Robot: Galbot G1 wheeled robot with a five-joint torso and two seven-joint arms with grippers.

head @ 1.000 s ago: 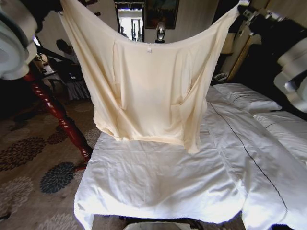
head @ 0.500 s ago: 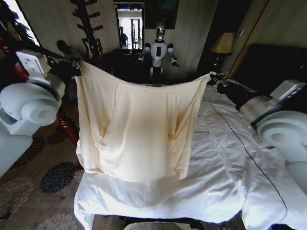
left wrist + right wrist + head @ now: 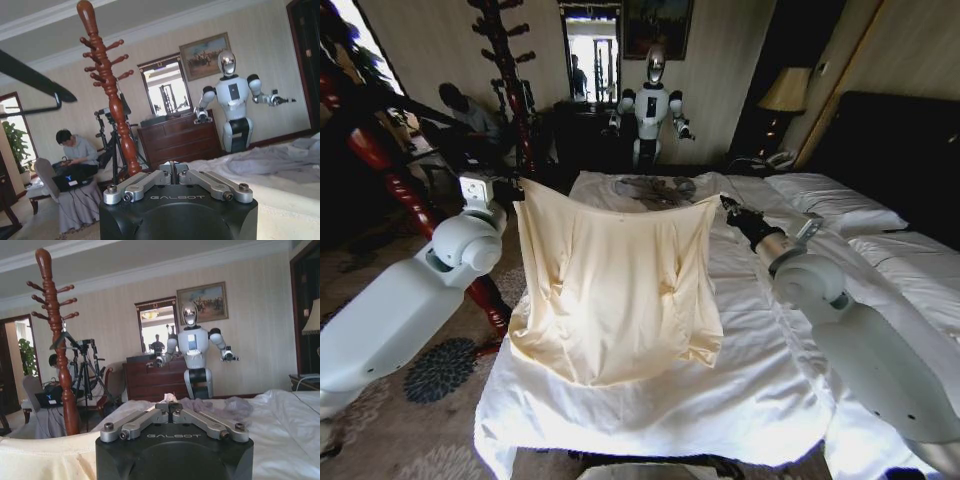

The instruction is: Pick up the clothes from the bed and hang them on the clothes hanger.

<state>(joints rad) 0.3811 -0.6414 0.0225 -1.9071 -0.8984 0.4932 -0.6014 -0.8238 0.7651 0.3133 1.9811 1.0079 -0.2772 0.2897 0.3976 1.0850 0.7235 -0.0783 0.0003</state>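
- Gripping the two top corners of the clothes [image 3: 615, 290], the fingers of both grippers are closed on the thin fabric; in each wrist view the finger links are drawn together at the middle.
- The left gripper [image 3: 512, 186] holds the corner on the side of the coat stand [image 3: 510, 75], and the right gripper [image 3: 730, 208] holds the opposite corner, over the bed [image 3: 650, 400].
- Between the two grippers the cream-yellow garment is stretched like a curtain, its upper edge sagging a little in the middle. Its lower hem touches, or nearly touches, the white sheet near the foot of the bed; which of the two cannot be told.
- Farther out, a smaller grey garment [image 3: 655, 188] lies on the sheet behind the cream one, and another robot [image 3: 651, 105] stands by the far wall.
- Judged from this, the picking step looks done and the hanging step is not yet begun: the garment is off the bed for most of its length but is on nothing.
- A thin black hanger can be made out, hanging at the coat stand on the left.
- The next move probably calls for keeping both grips firm and the span even, lowering the garment further, and laying it flat on the sheet without letting one corner slip or the fabric drag.
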